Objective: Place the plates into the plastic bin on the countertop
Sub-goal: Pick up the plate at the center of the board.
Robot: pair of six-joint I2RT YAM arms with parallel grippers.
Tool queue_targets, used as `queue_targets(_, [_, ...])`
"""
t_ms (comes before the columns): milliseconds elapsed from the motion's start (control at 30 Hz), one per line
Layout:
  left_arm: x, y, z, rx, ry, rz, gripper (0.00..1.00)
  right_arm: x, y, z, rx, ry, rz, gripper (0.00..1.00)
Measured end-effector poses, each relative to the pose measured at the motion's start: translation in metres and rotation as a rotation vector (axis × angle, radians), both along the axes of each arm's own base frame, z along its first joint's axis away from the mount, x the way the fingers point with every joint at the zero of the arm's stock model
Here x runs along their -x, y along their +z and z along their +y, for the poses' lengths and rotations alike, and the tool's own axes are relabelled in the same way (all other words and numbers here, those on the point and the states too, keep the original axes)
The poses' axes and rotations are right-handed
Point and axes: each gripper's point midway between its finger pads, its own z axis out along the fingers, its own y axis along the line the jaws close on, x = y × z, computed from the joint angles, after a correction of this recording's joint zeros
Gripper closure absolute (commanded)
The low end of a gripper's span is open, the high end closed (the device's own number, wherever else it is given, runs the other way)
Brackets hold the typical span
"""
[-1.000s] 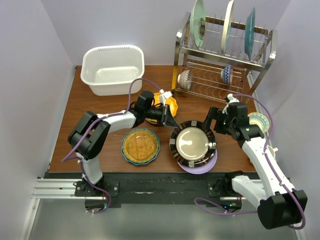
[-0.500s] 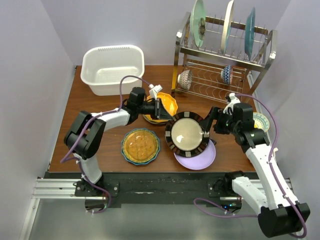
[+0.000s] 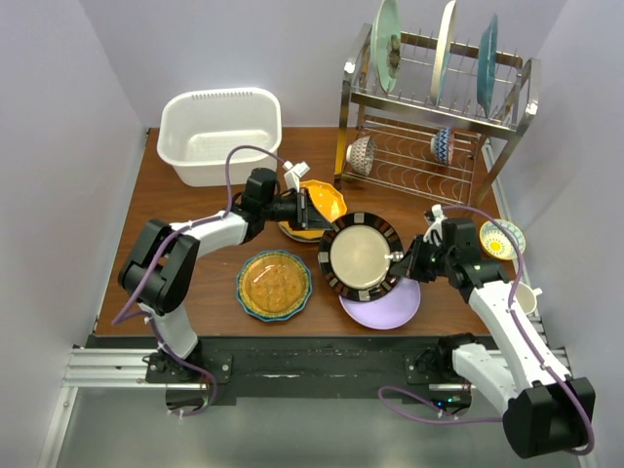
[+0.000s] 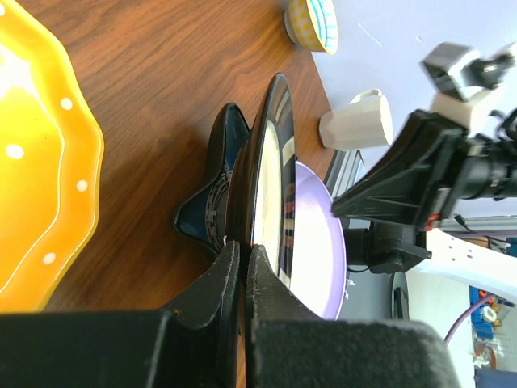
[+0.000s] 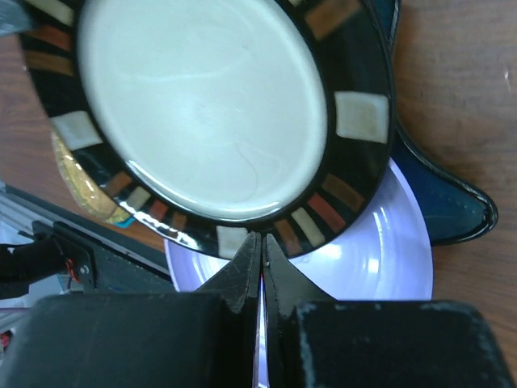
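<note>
We see the left gripper [image 4: 242, 247] clamped on the edge of the black-rimmed plate [image 3: 363, 256], holding it tilted over the lavender plate [image 3: 390, 308] (right gripper [image 5: 260, 241], fingers together, at its rim), well apart from the bin [image 3: 224, 174].

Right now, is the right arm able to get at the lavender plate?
Probably yes, at its near edge: the lavender plate lies bare there, close to the right gripper. Farther in, the black-rimmed plate, held tilted by the left gripper, covers it. The shut right gripper would first have to open.
</note>
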Motion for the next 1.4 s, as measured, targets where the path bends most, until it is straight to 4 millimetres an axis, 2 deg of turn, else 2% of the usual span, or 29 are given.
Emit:
queue_targets(133, [0.001, -0.003, 0.001, -0.003, 0.002, 0.007, 1.00, 0.006, -0.020, -0.002, 0.010, -0.007, 0.064, 1.00])
queue_targets(300, [0.003, -0.005, 0.002, -0.006, 0.001, 0.012, 1.00, 0.005, -0.035, -0.003, 0.028, -0.014, 0.111, 1.00])
queue_targets(433, [0.003, -0.005, 0.002, -0.006, 0.001, 0.012, 0.93, 0.006, -0.057, -0.006, 0.059, -0.020, 0.177, 1.00])
queue_targets(567, [0.003, -0.005, 0.002, -0.005, 0.000, 0.014, 0.88, 0.001, -0.059, -0.002, 0.057, -0.006, 0.168, 1.00])
queue_targets(667, [0.002, -0.004, 0.002, -0.002, -0.001, 0.011, 0.80, -0.001, -0.060, 0.001, 0.060, 0.004, 0.158, 1.00])
queue_targets(767, [0.004, -0.002, 0.002, 0.009, -0.018, 0.008, 0.67, -0.004, -0.062, 0.001, 0.077, 0.002, 0.149, 1.00])
queue_targets(800, [0.005, -0.001, 0.002, 0.012, -0.024, 0.008, 0.59, -0.004, -0.063, 0.000, 0.083, 0.000, 0.151, 1.00])
queue_targets(900, [0.007, -0.003, 0.003, 0.005, -0.036, 0.002, 0.48, -0.004, -0.065, -0.001, 0.095, -0.003, 0.154, 1.00])
queue_targets(1000, [0.010, -0.007, 0.006, -0.020, -0.046, 0.001, 0.45, -0.005, -0.065, -0.001, 0.100, -0.006, 0.149, 1.00])
queue_targets(1400, [0.010, -0.013, 0.007, -0.151, -0.091, -0.011, 0.44, -0.007, -0.065, -0.001, 0.105, -0.005, 0.138, 1.00])
